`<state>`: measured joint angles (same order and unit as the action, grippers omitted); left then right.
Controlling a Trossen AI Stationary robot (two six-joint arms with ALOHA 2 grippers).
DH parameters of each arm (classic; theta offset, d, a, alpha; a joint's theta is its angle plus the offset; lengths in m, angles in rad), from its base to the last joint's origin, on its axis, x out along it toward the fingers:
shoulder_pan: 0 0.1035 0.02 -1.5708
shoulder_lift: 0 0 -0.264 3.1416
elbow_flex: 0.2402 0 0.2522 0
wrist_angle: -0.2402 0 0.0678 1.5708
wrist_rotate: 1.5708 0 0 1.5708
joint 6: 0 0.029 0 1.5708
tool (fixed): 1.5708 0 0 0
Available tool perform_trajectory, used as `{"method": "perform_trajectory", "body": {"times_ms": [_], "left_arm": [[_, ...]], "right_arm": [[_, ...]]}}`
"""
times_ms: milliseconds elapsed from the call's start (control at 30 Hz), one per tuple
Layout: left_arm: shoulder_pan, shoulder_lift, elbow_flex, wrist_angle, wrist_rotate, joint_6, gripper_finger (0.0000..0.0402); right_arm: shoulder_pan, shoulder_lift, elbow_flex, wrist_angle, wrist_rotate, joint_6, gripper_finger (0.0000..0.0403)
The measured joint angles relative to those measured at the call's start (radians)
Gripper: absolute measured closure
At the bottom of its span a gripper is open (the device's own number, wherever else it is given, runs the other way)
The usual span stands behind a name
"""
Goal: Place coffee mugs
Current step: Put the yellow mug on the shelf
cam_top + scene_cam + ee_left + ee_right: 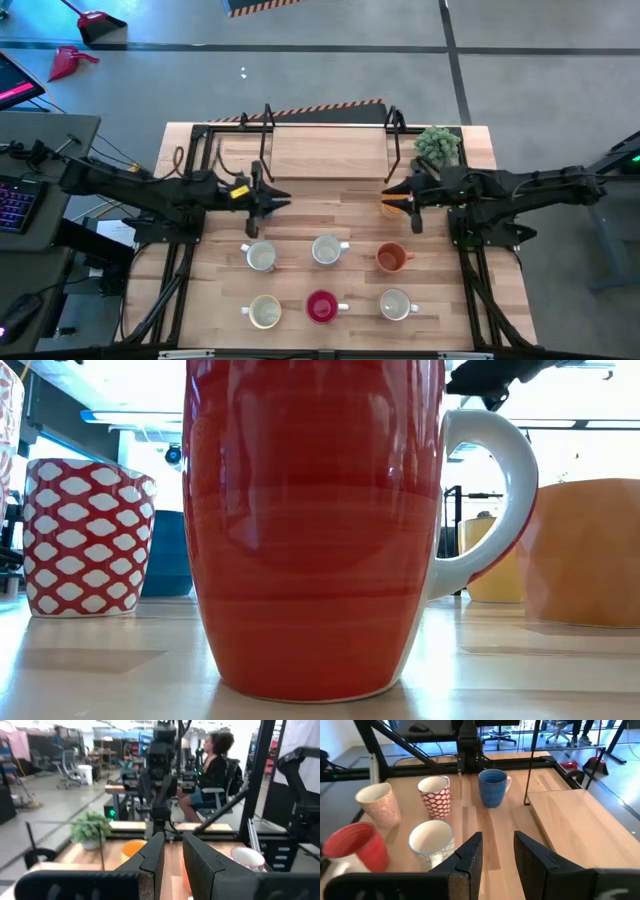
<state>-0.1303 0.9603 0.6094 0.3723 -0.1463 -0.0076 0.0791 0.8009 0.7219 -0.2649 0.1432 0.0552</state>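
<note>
Six coffee mugs stand on their bases in two rows on the near half of the wooden table [300, 225]. The far row holds two white ones [261, 256] [327, 250] and an orange one [392, 258]. The near row holds a cream one [264, 312], a red one [321, 306] and a white one [396, 304]. A yellow-orange mug [387, 209] stands under my right gripper [390, 195], and a blue mug [492, 787] stands near the left arm. My left gripper [283, 201] hovers at mid-table. Both grippers face each other, open, with nothing between their fingers.
A raised wooden board [330, 152] lies across the table's far part, with black wire stands [266, 120] [395, 125] at its ends. A small green potted plant [438, 145] stands at the far right. A seated person [212, 767] is beyond the table.
</note>
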Motion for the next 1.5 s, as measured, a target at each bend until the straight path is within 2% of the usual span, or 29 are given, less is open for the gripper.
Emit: {"method": "perform_trajectory", "body": {"times_ms": [200,333,433,567,667,900,1233,1500], "left_arm": [[0.0,0.117,-0.003,0.095,0.058,0.006,0.0342],[0.002,0.171,-0.06,0.246,0.073,0.014,0.0342],[0.008,0.178,-0.133,0.359,0.082,-0.022,0.0342],[0.008,0.12,-0.2,0.442,0.086,-0.04,0.0342],[0.008,0.063,-0.221,0.423,0.086,-0.041,0.0342],[0.024,-0.038,-0.222,0.261,0.085,-0.071,0.0342],[0.046,-0.052,-0.221,0.245,0.084,-0.077,0.0342],[0.045,-0.052,-0.221,0.241,0.083,-0.079,0.0342]], "right_arm": [[0.0,0.092,0.0,0.093,-0.045,-0.046,0.0308],[0.0,0.143,0.0,0.109,-0.072,-0.055,0.0308],[0.0,0.156,-0.001,0.091,-0.079,-0.043,0.0308],[0.0,0.131,-0.001,0.039,-0.077,-0.029,0.0308],[0.0,0.102,-0.001,-0.064,-0.048,0.008,0.0308],[0.0,0.09,-0.001,-0.265,-0.018,0.103,0.0308],[0.0,0.106,-0.001,-0.456,0.042,0.173,0.0308],[-0.014,0.208,-0.001,-0.486,0.066,0.189,0.0308]]}}
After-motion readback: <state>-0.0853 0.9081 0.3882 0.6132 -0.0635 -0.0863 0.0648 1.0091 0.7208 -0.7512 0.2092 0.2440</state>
